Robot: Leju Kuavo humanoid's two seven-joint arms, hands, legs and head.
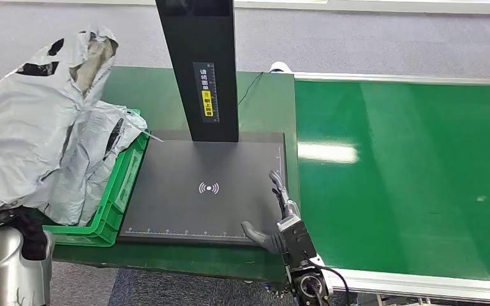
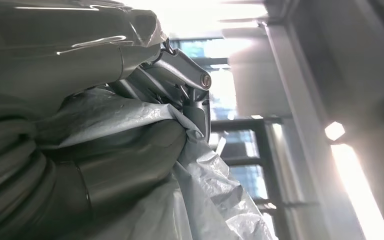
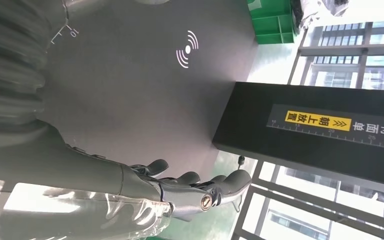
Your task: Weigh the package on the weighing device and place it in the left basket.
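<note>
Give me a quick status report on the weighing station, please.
Left hand holds the grey package above the green basket. Right hand open at the scale edge. Scale platform bare.

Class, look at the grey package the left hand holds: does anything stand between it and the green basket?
Another grey package does. The left hand holds the grey package directly above the green basket, whose visible rim has no cover.

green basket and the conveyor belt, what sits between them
In the head view, the black weighing device lies between the green basket and the conveyor belt, with the right robot hand at its belt-side edge.
</note>
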